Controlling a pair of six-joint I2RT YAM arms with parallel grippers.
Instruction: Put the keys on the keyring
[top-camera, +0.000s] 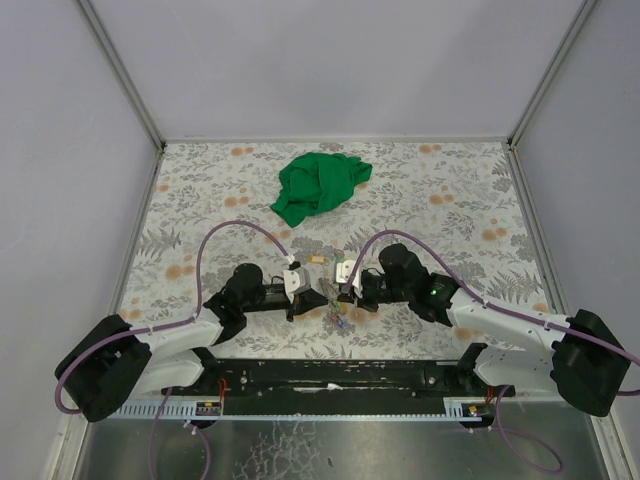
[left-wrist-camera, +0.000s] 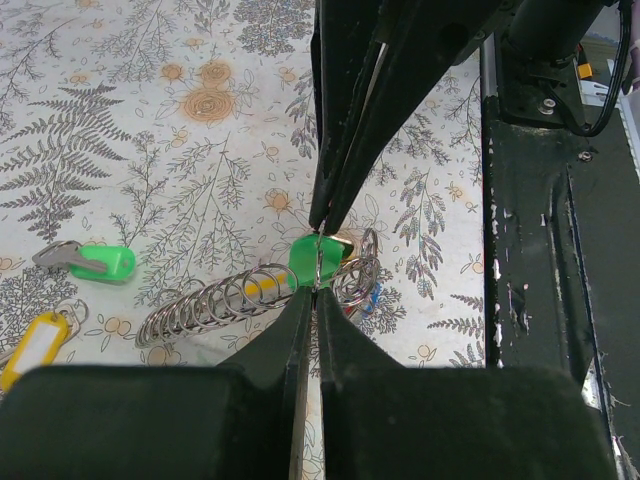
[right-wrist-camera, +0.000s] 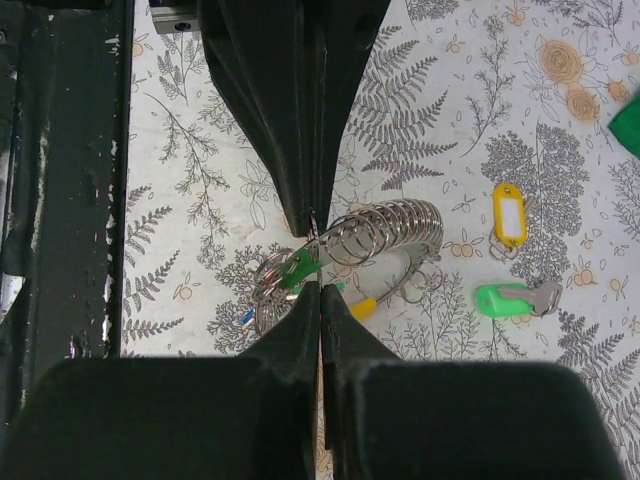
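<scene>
Two shut tools: left tool (left-wrist-camera: 315, 295), right tool (right-wrist-camera: 320, 290), tip-to-tip at green key (left-wrist-camera: 303, 262) by keyring (left-wrist-camera: 225, 300); grip unclear. Threading step; next likely needs the ring gap pried open.

Polished silvery metal on the keyring (right-wrist-camera: 390, 232) at the right gripper (right-wrist-camera: 320, 288) tips; glossy plastic tags on the keys (right-wrist-camera: 512, 300) beside; matt black fingers (right-wrist-camera: 285, 350).

Green cloth (top-camera: 318, 186), green key tag (right-wrist-camera: 505, 299), yellow key tag (right-wrist-camera: 508, 213), fern-and-flower patterned table (top-camera: 460, 215).

Right gripper (right-wrist-camera: 320, 286) tight on the keyring (right-wrist-camera: 345, 240), keys (right-wrist-camera: 515, 299) nearby
</scene>
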